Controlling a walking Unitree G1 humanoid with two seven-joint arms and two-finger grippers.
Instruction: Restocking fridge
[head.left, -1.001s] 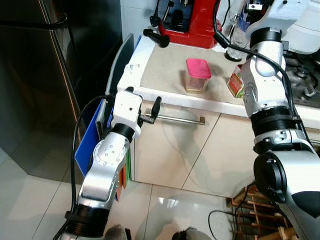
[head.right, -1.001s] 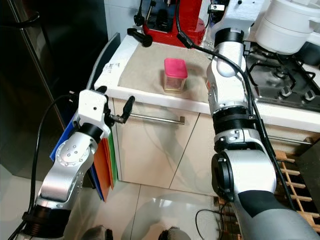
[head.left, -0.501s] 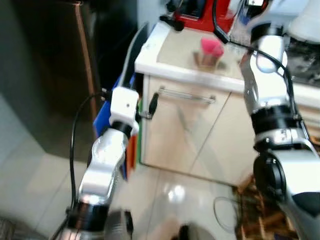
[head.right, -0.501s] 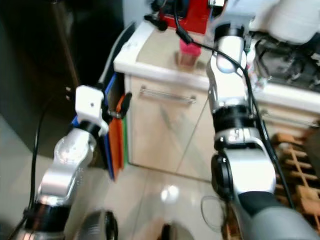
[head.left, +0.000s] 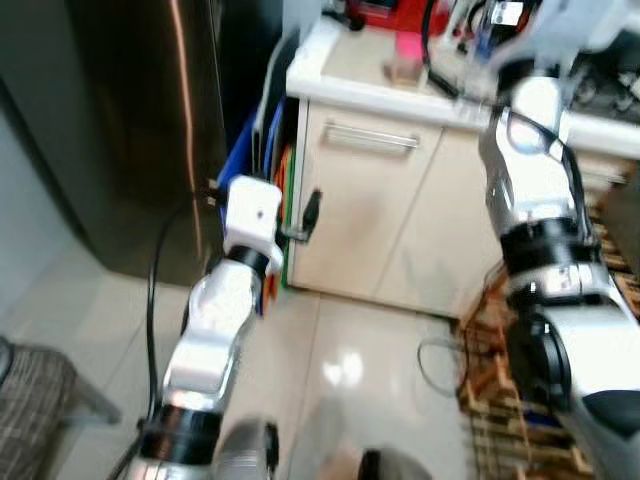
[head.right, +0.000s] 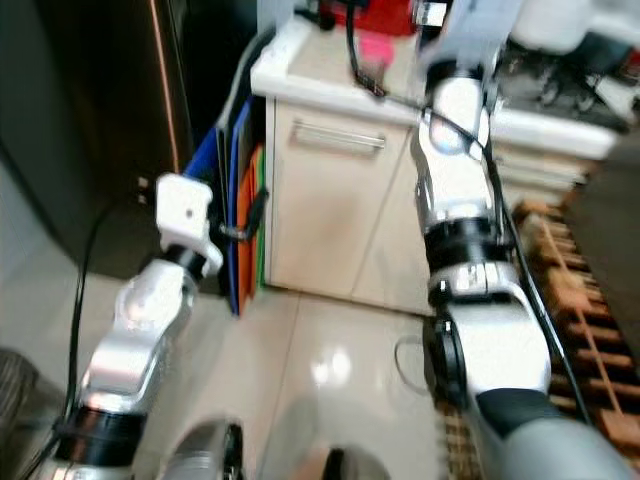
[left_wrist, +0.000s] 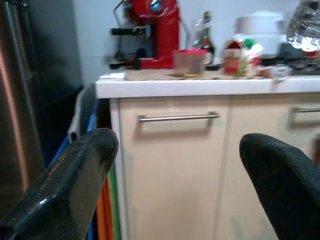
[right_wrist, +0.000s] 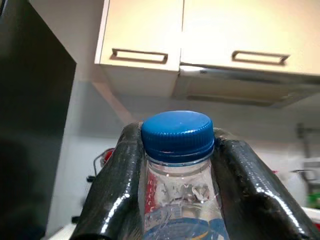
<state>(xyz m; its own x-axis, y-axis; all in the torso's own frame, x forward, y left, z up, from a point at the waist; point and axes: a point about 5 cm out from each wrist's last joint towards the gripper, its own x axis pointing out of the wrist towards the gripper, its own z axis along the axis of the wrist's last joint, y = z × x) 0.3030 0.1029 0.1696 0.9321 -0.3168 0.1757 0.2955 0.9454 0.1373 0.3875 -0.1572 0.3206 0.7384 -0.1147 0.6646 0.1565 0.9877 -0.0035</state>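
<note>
dark steel fridge (head.left: 120, 130) now takes the left of my head views; a second ago the counter (head.left: 360, 85) sat close below, so i have backed off and turned, and the frames blur. the carry leg looks under way. right gripper (right_wrist: 175, 170) clamps the water bottle (right_wrist: 177, 150) under its blue cap, raised by the counter's far edge. left gripper (left_wrist: 175, 175) is spread, empty, facing the cabinet handle (left_wrist: 179, 118).

Red coffee machine (left_wrist: 159, 31) on white counter (left_wrist: 200, 86), pink-lidded container (left_wrist: 189, 62), cream cabinet with bar handle (left_wrist: 179, 118)
</note>
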